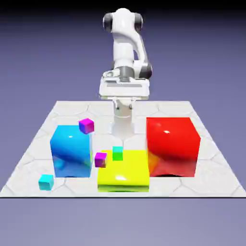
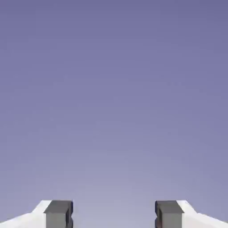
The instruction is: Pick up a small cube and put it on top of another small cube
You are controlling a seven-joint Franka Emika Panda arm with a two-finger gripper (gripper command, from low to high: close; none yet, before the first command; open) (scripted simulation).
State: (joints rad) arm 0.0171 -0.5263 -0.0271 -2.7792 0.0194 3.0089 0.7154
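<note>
Nearest the lens in the exterior view: tiny cyan cube [image 1: 46, 182] on the table [image 1: 211, 180], near the front edge at the exterior view's left, just in front of the big blue cube [image 1: 71, 151]. Beside that, big yellow block [image 1: 123, 170] front and centre, big red cube [image 1: 173, 146] to the exterior view's right. Tiny magenta cube [image 1: 100, 159] at the yellow block's left upper edge; whether resting on it or just beside it cannot be told. Second tiny magenta cube [image 1: 86, 125] tilted at the blue cube's top rear corner. Tiny green cube [image 1: 117, 153] on the yellow block's back part.

White arm [image 1: 126, 45] folded high at the table's far side, well apart from every cube.

Gripper [image 2: 113, 214] seen close up in the hand view: two grey fingertips [image 2: 58, 214] spread wide, nothing between them, nothing touched, only blue-violet backdrop [image 2: 114, 89] ahead. No cube or table in that view; exterior view alone gives the layout, with the fingers small there.
</note>
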